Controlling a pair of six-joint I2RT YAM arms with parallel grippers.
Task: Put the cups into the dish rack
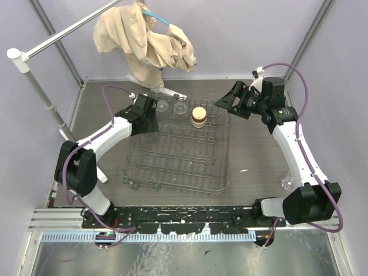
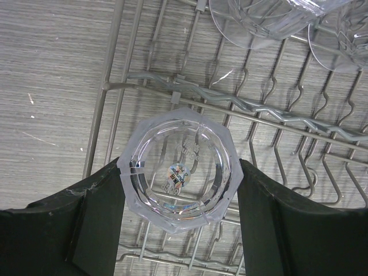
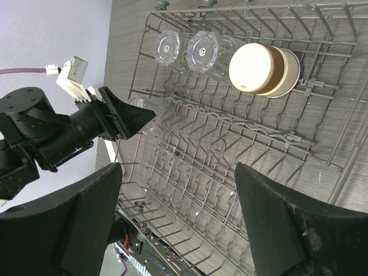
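Partway there: two clear tumblers (image 3: pixel 167 47) and tan cup (image 3: pixel 261 69) racked along dish rack's (image 1: pixel 178 168) far row; third tumbler (image 2: pixel 178 172) clamped in left gripper (image 2: pixel 180 198) above rack's left side; right gripper (image 3: pixel 177 178) spread wide, empty; seemingly a last tumbler (image 1: pixel 286 184) waiting on table (image 1: pixel 253 149).

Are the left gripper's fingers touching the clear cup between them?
Touching. The left wrist view shows the clear cup wedged between both left fingers, its faceted sides meeting their inner faces with no gap on either side.

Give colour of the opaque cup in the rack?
Opaque cup: cream with a tan-brown band round it. Best in the right wrist view.
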